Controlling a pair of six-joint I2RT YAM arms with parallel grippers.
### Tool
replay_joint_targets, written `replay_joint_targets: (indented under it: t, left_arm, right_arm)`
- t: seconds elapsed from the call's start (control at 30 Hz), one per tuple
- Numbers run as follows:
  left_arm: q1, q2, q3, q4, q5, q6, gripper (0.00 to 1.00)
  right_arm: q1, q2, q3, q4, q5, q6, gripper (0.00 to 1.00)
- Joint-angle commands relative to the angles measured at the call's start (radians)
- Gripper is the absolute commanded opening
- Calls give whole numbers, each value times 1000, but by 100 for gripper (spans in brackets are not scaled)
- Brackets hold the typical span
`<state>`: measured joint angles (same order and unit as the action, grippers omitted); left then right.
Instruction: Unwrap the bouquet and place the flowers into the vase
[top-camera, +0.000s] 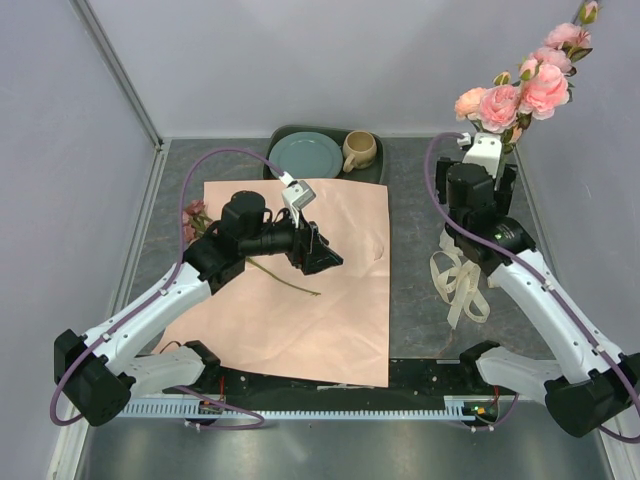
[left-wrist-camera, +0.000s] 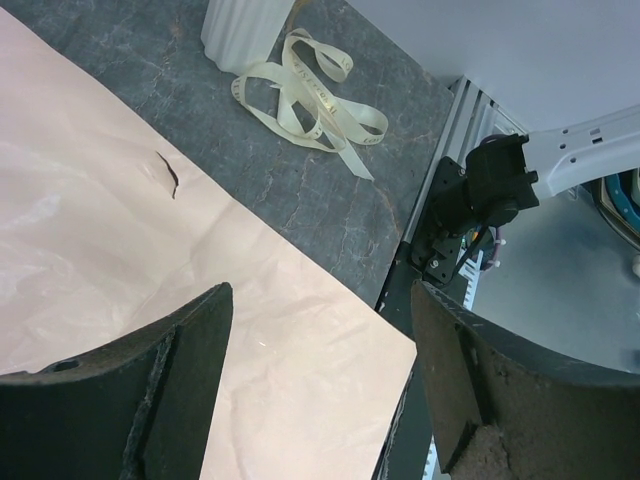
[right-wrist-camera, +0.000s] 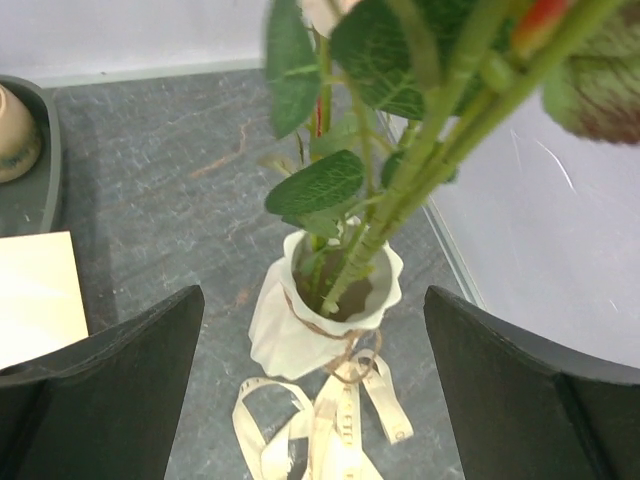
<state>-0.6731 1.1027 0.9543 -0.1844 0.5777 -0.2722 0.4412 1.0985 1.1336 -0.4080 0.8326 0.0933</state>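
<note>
The right claw (right-wrist-camera: 312, 305) is released: in its wrist view the jaws stand wide apart with nothing between them. Just beyond them, in the centre of the frame, the vase (right-wrist-camera: 285, 335) holds the flowers (right-wrist-camera: 420, 170), whose stems lean toward the upper right. In the top view this is the upper right corner, with the blooms high above the arm. The ribbon (right-wrist-camera: 320, 430) lies loose at the foot of the vase.

The left claw (left-wrist-camera: 322, 295) is also spread and empty, hovering over the flat paper (top-camera: 300, 290) at centre left. A loose flower (top-camera: 285, 278) lies on the paper beneath that arm, not yet in the vase.

The risks look like these. The leaning, top-heavy bunch sits close to the right claw, so pulling away carelessly could snag a leaf, drag stems out or tip the vase. On the left, the thin stem lies flat, so a grab could pinch the paper with it.
</note>
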Motion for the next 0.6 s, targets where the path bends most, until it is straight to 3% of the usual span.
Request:
replay_joint_targets:
  t: [0.0, 0.27, 0.4, 0.57]
  left_arm:
    - [7, 2, 14, 25, 1, -28, 79]
    - [17, 17, 31, -23, -85, -28, 80]
    - [35, 40, 44, -79, -160, -38, 77]
    - [113, 60, 44, -90, -203, -85, 74]
  right_arm:
    - [-4, -18, 87, -211, 16, 98, 98]
    - [-5, -120, 98, -383, -30, 197, 98]
    - [-4, -172, 69, -413, -194, 227, 98]
    - [-2, -213, -40, -365, -564, 234, 98]
